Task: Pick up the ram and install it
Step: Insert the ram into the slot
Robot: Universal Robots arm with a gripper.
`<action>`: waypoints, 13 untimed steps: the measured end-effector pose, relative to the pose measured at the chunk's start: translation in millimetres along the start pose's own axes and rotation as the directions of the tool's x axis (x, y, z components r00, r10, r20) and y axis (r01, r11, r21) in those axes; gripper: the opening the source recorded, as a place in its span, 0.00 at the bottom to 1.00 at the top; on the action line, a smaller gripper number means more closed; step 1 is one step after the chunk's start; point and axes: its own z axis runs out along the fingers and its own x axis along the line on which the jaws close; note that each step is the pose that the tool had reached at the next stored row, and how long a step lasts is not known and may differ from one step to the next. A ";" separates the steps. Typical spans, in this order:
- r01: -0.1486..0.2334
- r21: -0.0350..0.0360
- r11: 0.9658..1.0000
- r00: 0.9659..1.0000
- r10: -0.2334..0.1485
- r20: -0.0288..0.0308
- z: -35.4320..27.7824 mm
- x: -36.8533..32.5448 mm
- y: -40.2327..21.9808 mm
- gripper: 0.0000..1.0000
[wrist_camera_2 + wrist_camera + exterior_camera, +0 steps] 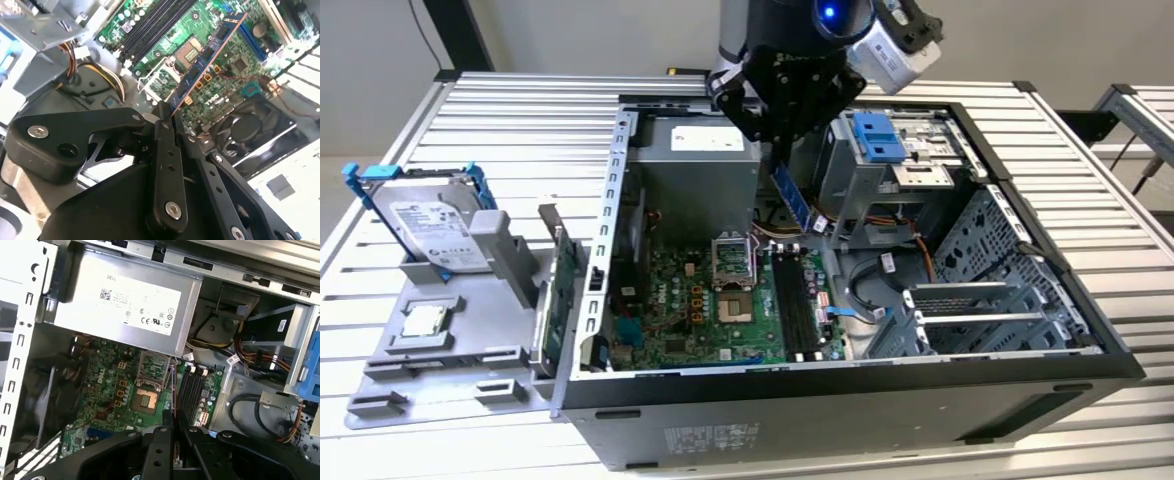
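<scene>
- From where I am standing, the black two-fingered gripper (774,132) is hanging over the open dark grey metal computer case (854,400). Its fingers are clamping together on one end of the slim, flat, dark blue ram (786,195).
- The ram is dangling just below the gripper, slightly tilted. Its free end is pointing down into the case and hanging above the board, apart from it.
- In the second wrist view, the ram (210,55) is reaching out from between the pinching fingers (165,150) of the gripper (168,116), with its gold contact edge showing along one side.
- In the first wrist view, the ram (173,387) is showing as a thin edge-on strip ahead of the gripper (173,426).
- Beneath the gripper, the green motherboard (707,310) is lying on the case floor. Its long black memory slots (794,300) are sitting just beside the square silver processor socket (731,300).
- A silver box-shaped power supply (700,140) is sitting close beside the gripper.
- Well away from the gripper, outside the case, a grey plastic tray (474,340) is carrying a silver hard drive in a blue bracket (434,225) and a small square silver chip (424,320).
- A green circuit board (560,300) is standing edge-on between that tray and the case.
</scene>
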 end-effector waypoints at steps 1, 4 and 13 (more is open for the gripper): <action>-0.018 0.000 1.000 1.000 0.018 0.000 0.4 0.0 0.0 0.00; -0.071 0.000 0.997 0.997 0.071 0.000 1.6 0.0 0.0 0.00; -0.225 -0.002 0.974 0.974 0.225 -0.001 5.3 -0.1 0.0 0.00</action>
